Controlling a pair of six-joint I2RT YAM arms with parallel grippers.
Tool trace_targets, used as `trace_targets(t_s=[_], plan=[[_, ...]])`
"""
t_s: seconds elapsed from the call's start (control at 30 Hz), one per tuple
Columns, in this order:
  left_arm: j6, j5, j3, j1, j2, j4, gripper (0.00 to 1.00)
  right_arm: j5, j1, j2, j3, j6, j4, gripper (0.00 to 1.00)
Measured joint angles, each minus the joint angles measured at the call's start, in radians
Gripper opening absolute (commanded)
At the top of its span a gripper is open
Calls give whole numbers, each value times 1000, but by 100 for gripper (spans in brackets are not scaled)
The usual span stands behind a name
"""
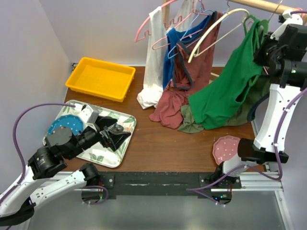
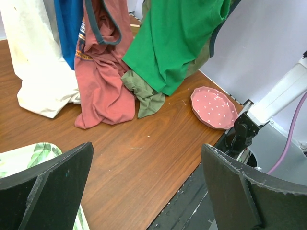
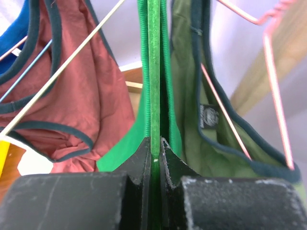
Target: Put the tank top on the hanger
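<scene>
my right gripper [image 3: 154, 146] is clamped on the hanger [image 3: 154, 72], the tank top [image 1: 225, 96] draped over it (left gripper [image 2: 147, 158] idles, fingers spread). next, i judge: hook it onto the rail [image 1: 261, 5].

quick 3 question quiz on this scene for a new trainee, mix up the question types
1. True or false: the right gripper is shut on the hanger.
2. Over which thing does the open left gripper sit in the top view? A) a yellow bin B) the leaf-print tray C) a blue top
3. Short answer: what colour is the plate on the table near the right arm's base?

Key: 1 true; 2 B; 3 pink.
</scene>
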State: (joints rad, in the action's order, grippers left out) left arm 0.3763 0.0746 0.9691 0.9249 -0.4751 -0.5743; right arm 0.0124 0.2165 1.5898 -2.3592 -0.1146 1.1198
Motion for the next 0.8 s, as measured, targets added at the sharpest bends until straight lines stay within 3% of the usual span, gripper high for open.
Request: trace_targets(t_s=[0.47,0.5,0.57,0.73,0.8], plan=[[7,4,0,0,-8,0,100,137,40,103,-16,22,-18,0],[7,5,0,0,-8,0,100,145,42,99,-7,26,-22,9],[8,5,-1,0,-6,0,100,167,46,88,18,33,-29,18],[24,4,-5,0,3,6,100,194,47,68,55,50,-41,31],[30,3,-10,0,7,12,100,197,47,58,66,56,-45,44]])
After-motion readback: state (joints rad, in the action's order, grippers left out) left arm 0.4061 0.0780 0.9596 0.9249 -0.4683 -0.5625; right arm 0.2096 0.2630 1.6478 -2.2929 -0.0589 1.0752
